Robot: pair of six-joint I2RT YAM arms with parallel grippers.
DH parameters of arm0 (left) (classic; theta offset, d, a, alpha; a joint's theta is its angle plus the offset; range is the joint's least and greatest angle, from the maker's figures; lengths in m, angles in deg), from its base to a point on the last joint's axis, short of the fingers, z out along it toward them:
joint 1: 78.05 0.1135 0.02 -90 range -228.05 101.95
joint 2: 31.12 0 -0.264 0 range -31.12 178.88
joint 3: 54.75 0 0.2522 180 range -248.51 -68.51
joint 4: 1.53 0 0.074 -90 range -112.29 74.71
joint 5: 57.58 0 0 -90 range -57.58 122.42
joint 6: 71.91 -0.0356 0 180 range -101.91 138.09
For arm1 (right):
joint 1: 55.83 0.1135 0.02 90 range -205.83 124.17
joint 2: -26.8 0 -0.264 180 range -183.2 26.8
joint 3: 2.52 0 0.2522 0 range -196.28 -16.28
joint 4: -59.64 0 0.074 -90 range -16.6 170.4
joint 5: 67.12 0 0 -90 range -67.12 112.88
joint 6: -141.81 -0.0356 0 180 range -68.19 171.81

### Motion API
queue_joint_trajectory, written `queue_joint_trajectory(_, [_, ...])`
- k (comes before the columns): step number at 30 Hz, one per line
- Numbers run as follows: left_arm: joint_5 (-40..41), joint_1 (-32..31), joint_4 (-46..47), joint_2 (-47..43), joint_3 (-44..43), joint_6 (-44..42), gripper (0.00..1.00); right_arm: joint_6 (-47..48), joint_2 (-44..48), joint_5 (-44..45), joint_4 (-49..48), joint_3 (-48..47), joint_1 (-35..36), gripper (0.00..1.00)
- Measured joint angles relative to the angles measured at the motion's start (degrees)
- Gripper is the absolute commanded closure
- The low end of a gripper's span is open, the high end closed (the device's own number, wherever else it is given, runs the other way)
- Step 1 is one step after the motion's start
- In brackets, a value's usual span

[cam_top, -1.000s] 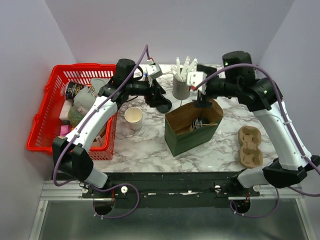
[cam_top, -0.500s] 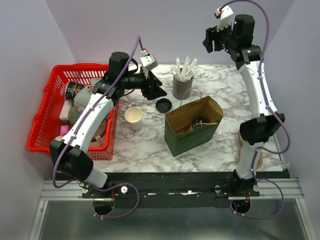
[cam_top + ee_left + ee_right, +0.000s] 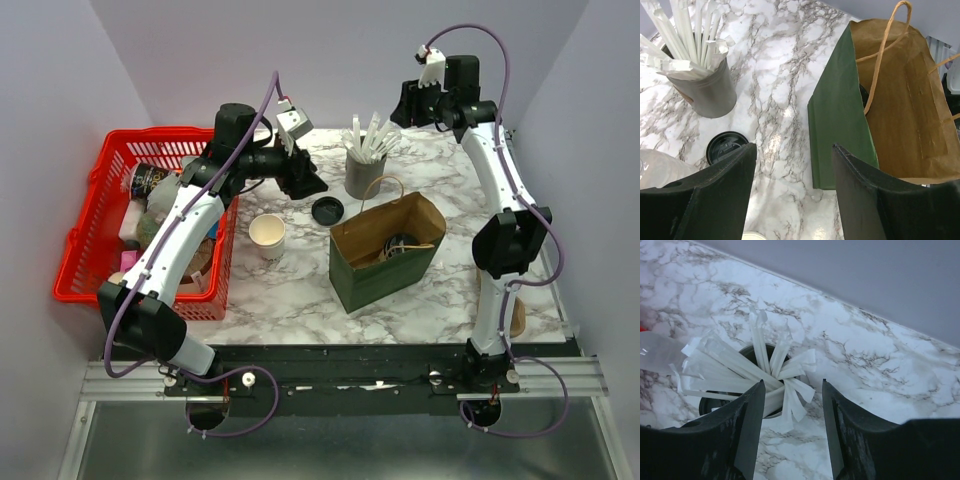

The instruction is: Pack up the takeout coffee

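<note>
Sitting inside the green paper bag (image 3: pixel 380 275), at 3 o'clock from the loose black lid (image 3: pixel 326 209): takeout coffee (image 3: pixel 400 243), only its dark top showing. Probably light, thin-walled, crushable; best gripped round the wall, under the lid rim. Both left pincer (image 3: pixel 794 150) and right pincer (image 3: pixel 793 385) gape, empty.

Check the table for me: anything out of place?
A black lid lies loose on the table, apart from the uncovered cream cup beside it. Nothing looks spilled.
</note>
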Motion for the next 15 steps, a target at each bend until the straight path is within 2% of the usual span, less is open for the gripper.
queue_joint_trajectory(15, [1.6,0.1,-1.4,-0.2,0.0,-0.1,0.3,-4.6,-3.2,-1.1,0.2,1.2,0.0,0.48])
